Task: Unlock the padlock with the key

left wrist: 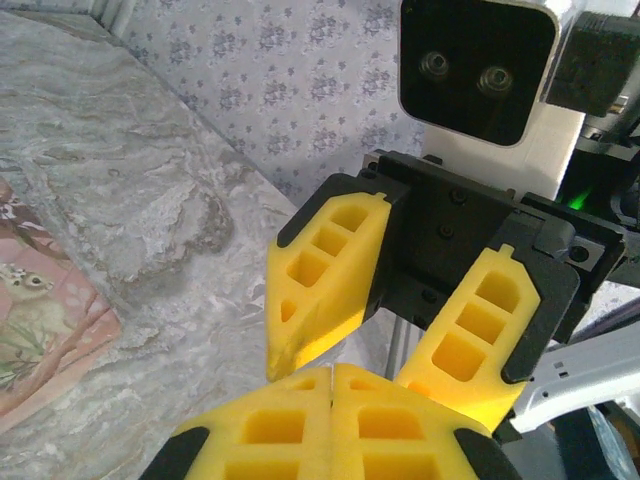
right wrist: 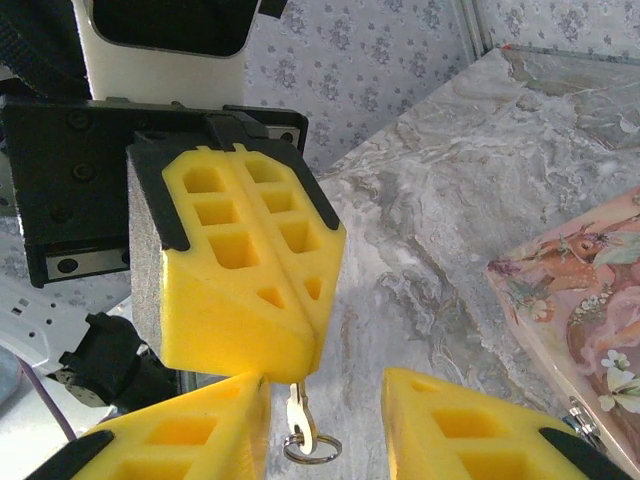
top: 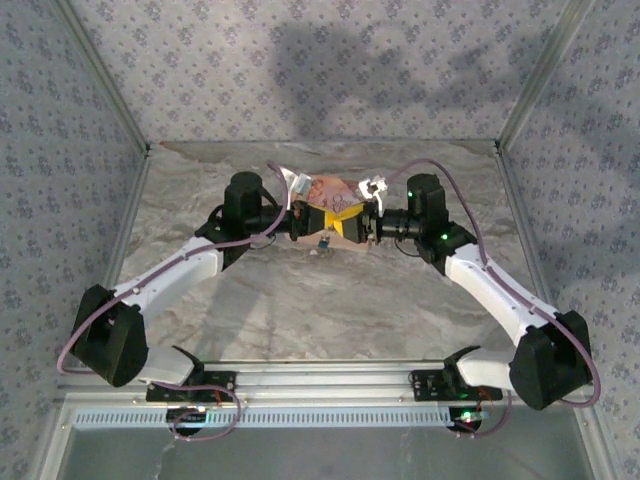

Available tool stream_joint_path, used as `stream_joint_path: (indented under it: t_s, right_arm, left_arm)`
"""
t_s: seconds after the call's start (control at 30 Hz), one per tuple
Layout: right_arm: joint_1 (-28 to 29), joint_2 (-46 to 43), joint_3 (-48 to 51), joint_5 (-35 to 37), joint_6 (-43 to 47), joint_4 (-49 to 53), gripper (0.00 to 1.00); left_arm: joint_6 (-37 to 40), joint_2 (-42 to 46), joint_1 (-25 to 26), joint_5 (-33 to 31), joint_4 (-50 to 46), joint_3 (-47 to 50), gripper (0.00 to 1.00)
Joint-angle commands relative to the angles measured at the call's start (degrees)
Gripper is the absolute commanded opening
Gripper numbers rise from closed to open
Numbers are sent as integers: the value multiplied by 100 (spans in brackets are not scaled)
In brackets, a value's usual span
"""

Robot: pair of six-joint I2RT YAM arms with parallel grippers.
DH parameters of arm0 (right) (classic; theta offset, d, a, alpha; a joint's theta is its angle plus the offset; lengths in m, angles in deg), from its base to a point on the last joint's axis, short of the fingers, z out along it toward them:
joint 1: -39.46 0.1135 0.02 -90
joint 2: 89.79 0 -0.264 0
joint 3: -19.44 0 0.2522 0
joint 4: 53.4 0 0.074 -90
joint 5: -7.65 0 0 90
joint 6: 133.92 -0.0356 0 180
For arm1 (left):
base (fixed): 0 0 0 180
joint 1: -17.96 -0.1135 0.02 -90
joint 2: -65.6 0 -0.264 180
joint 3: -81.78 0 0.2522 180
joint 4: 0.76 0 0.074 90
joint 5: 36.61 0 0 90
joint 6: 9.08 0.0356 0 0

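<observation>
The left pincer [right wrist: 300, 362] is clamped on a small silvery key [right wrist: 297, 408] with a ring, above the marble-patterned bench [right wrist: 480, 160]. Facing it, the right pincer [right wrist: 327, 376] has its fingers apart.

A pink box [top: 330, 192] stands just beyond left claw [left wrist: 330, 375] and right claw [right wrist: 325, 380]; near tabletop [top: 330, 300] open.

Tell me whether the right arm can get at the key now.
Probably yes: the key hangs from the tips of the shut left gripper, in the gap between the open fingers of the right gripper, with nothing blocking it.
</observation>
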Motion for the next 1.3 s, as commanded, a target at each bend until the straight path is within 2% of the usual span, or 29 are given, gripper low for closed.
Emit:
stream_joint_path:
  t_s: [0.0,0.2,0.33,0.67,0.87,1.27]
  right_arm:
    - [88,97,65,-191,-86,-29,35]
    - [113,108,162,-246,-128,-58,36]
    - [81,9,285,-219,-147,-108,40]
    - [-12,-77,427,-252,-388,-491,41]
    - [-38,-35,386,-345,-514,-685,47]
    - [24,133,383,-616,-736,-979,43]
  left_arm:
    - [-33,83,52,-37,210,-126,0]
    - [-32,117,55,-164,211,-96,0]
    - [-21,140,53,-248,208,-66,0]
    - [-15,159,54,-257,219,-46,0]
    - [-7,159,50,-244,209,-30,0]
    - [-15,149,54,-332,180,-43,0]
